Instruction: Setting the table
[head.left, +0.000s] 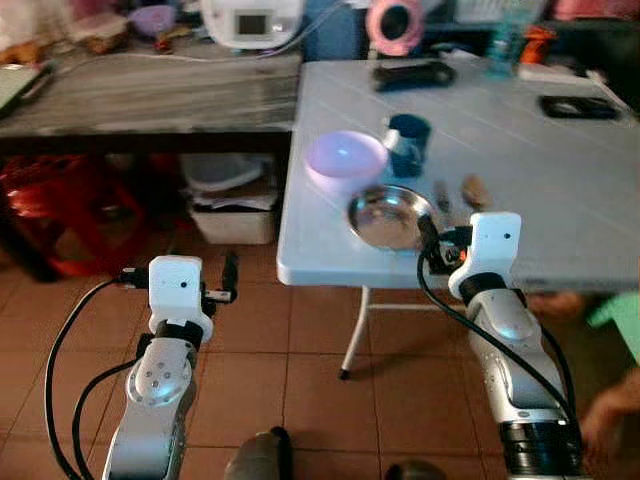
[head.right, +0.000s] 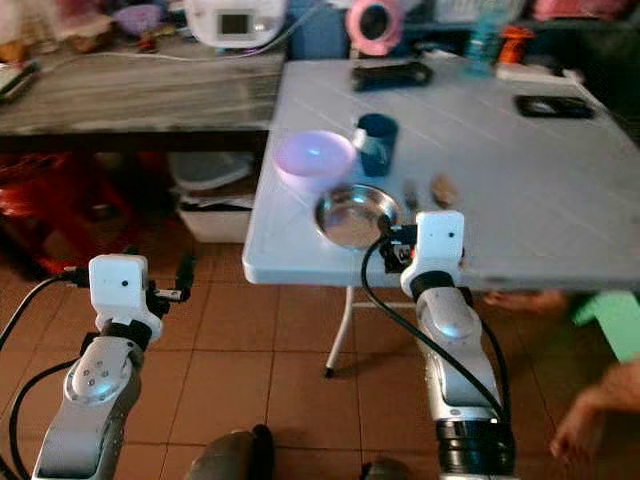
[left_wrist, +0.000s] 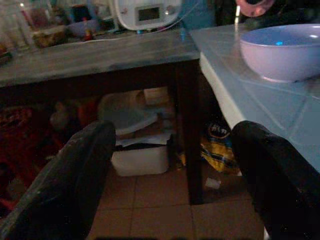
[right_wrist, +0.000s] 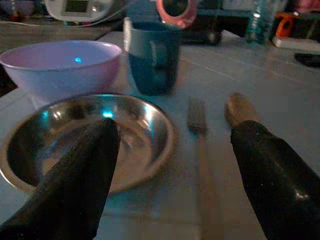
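Up close, the right tool (right_wrist: 170, 165) straddles a fork (right_wrist: 200, 140) beside the steel dish (right_wrist: 150, 130).

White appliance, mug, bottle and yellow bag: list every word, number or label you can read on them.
No text can be read in these pictures.
Appliance: it has a display panel, too blurred to read.
Bottle: any label is too blurred to make out.
Yellow bag under the table: dark print, too small to read.
Mug: no marking can be seen.
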